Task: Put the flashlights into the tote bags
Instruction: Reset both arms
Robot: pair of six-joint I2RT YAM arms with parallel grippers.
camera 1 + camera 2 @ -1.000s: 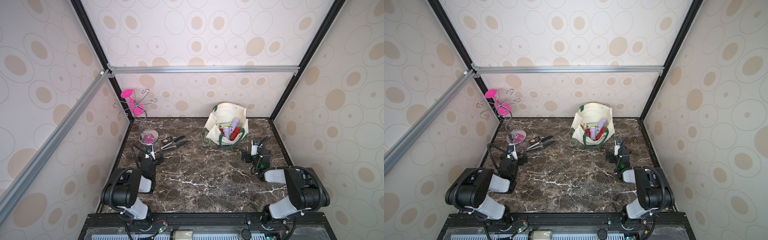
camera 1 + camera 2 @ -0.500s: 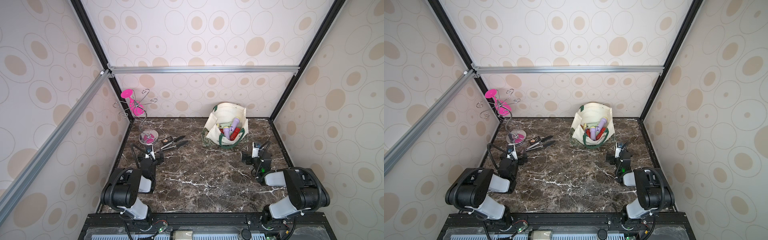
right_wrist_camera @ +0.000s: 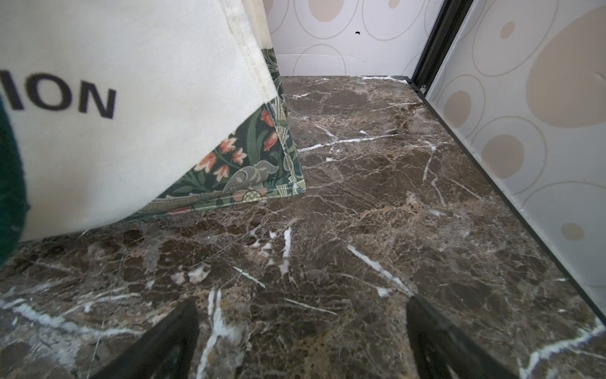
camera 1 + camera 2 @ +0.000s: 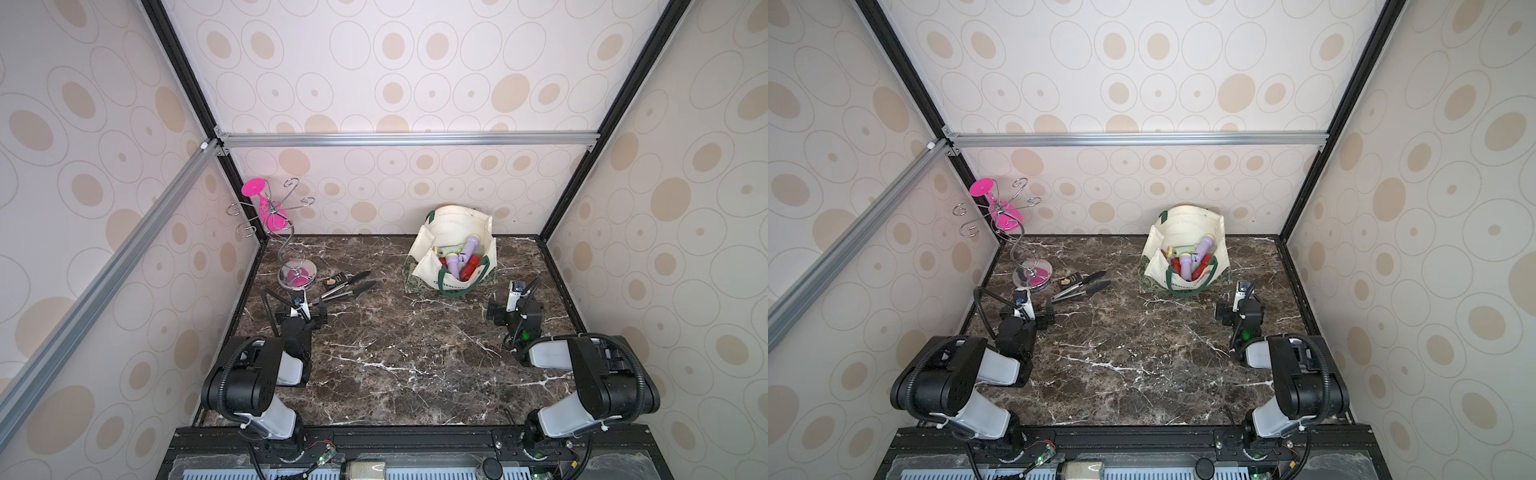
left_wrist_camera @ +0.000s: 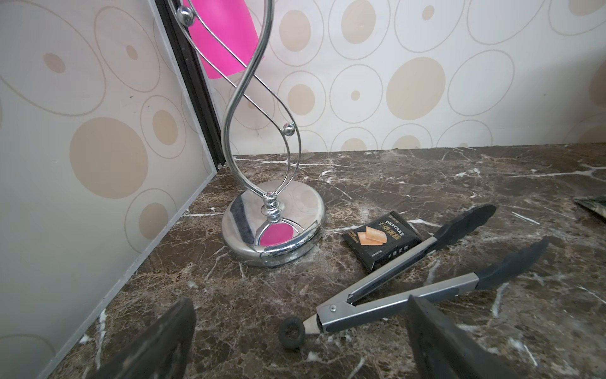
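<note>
Fingers spread wide and empty on both sides. The left gripper (image 5: 300, 344) sits low over the marble table (image 4: 395, 353) by the tongs (image 5: 459, 284). The right gripper (image 3: 303, 344) sits low just beside the tote bag (image 4: 457, 220). Both arms are folded back at the front. The flashlights (image 4: 463, 259) lie inside the tote bag.

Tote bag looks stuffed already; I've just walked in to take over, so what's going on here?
Nothing is being handled right now. The cream tote bag stands open at the back of the marble table with lilac, red and pale flashlights inside, and none shows on the table. The left claw is open and empty, facing the tongs and the wire stand; the right claw is open and empty near the bag's corner.
</note>
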